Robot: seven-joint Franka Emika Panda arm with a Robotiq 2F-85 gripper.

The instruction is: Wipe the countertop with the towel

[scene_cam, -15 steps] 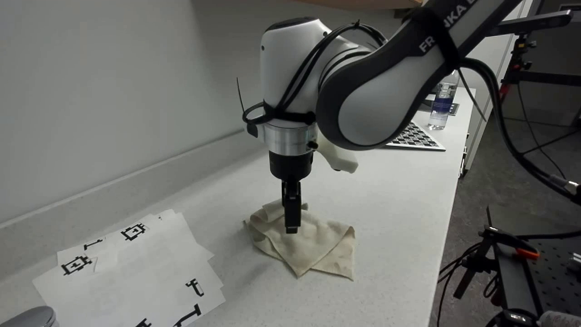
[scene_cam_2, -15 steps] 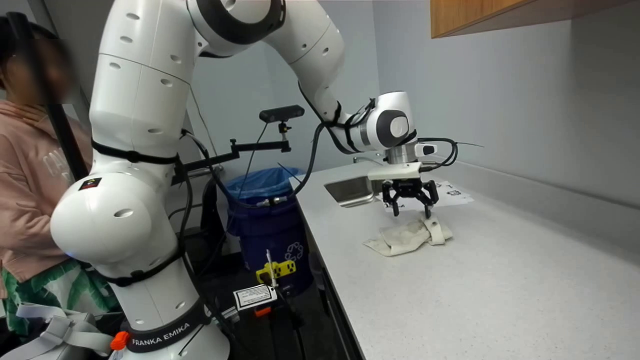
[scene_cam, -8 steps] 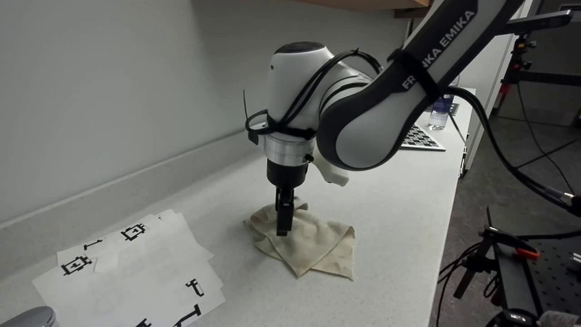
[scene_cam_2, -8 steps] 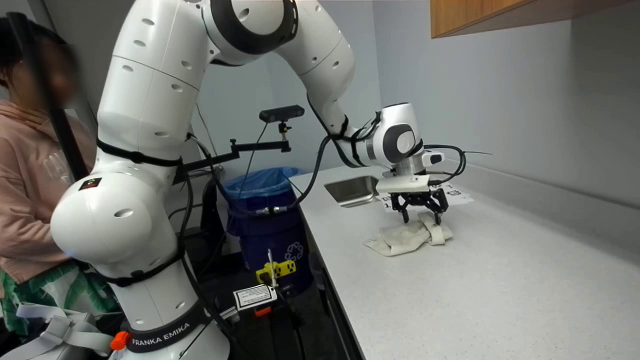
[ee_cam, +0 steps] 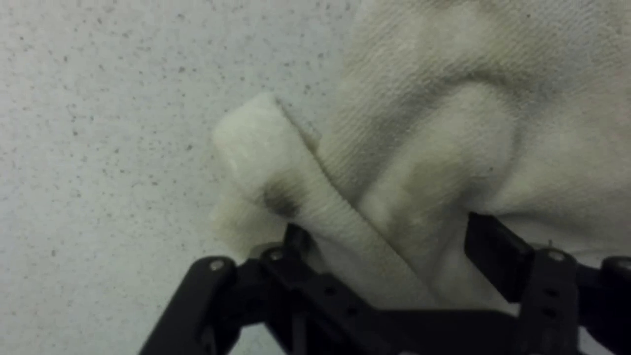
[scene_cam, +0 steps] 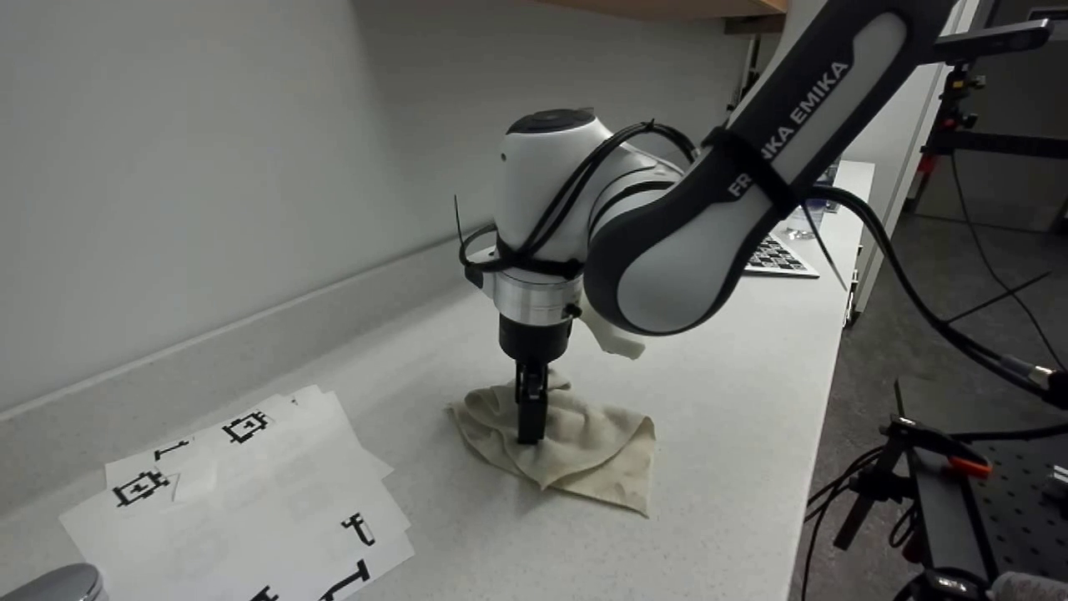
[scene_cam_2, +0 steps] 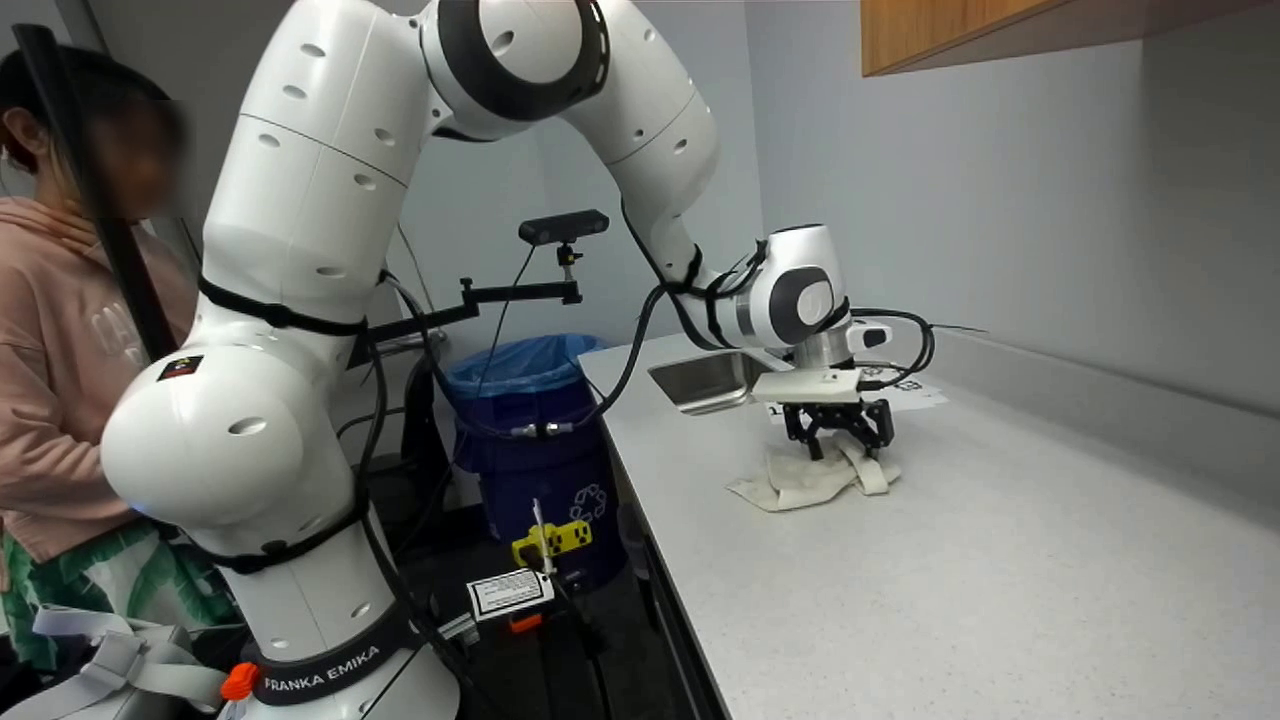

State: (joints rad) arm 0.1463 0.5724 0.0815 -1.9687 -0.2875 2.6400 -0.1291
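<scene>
The cream towel (scene_cam: 601, 459) lies crumpled and partly folded on the white countertop (scene_cam_2: 1000, 580). It also shows in the wrist view (ee_cam: 453, 118) with folds and a dark stain near its end strip. My gripper (scene_cam_2: 844, 453) points straight down onto the towel. In the wrist view the gripper (ee_cam: 384, 229) is open, with its fingers (ee_cam: 498, 259) spread wide and towel folds lying between them. The fingertips press into or touch the cloth, and the towel is dented around them. In an exterior view the gripper (scene_cam: 531, 441) is seen edge-on, its near finger hiding some towel.
Printed paper sheets (scene_cam: 250, 501) lie beside the towel. A metal sink (scene_cam_2: 705, 382) is set in the counter. A wall (scene_cam: 209, 167) runs along the back, with a wooden cabinet (scene_cam_2: 1000, 30) overhead. A checkered board (scene_cam: 780, 257) lies farther along. A person (scene_cam_2: 90, 400) stands beside the arm.
My gripper has come down from above the towel until its fingertips meet the cloth. The towel has bunched slightly and its front fold has shifted. The fingers have begun to close.
</scene>
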